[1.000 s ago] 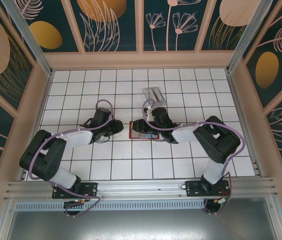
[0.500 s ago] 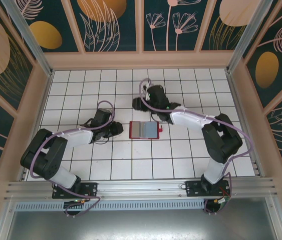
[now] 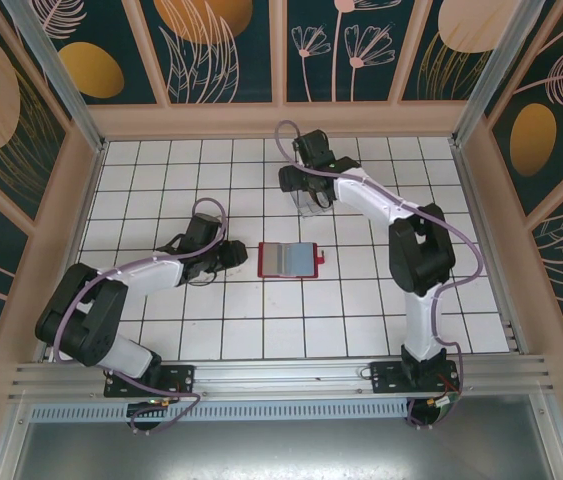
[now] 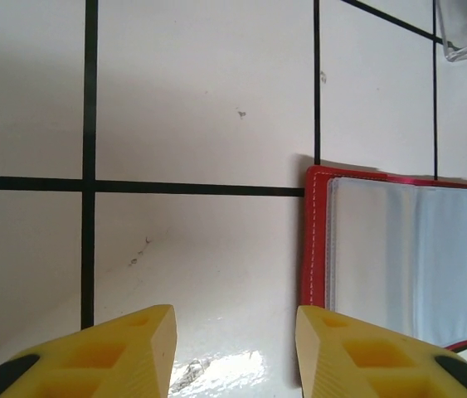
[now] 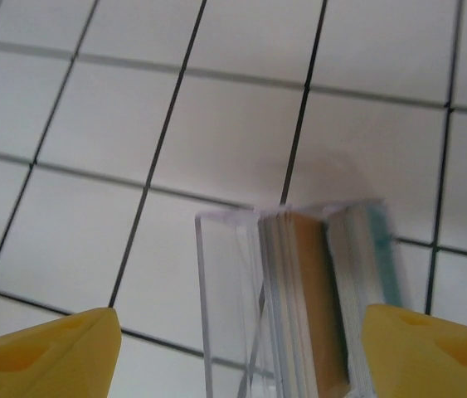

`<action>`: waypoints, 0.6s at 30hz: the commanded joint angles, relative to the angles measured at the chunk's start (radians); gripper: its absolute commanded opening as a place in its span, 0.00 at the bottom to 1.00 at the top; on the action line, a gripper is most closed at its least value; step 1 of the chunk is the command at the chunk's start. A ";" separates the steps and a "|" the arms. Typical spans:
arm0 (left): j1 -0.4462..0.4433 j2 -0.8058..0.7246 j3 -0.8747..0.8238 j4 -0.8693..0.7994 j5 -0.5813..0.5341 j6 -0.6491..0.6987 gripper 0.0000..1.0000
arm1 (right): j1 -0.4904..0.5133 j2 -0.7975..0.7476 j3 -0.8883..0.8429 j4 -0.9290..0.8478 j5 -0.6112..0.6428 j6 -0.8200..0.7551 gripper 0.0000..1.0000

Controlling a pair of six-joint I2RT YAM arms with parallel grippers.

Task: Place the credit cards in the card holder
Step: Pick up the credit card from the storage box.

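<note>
The red wallet point(image 3: 289, 260) lies open mid-frame. The left gripper point(image 3: 233, 257) is spread and empty beside its left edge. At upper centre, the right gripper point(image 5: 237, 332) is spread wide over the clear case point(image 5: 225, 290) holding the cards point(image 5: 308, 282).

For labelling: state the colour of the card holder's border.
The card holder border is red; best in left wrist view.
</note>
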 commanded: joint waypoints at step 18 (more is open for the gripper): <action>0.007 -0.084 0.036 -0.097 -0.019 0.078 0.48 | -0.051 0.163 0.180 -0.212 0.008 -0.094 0.77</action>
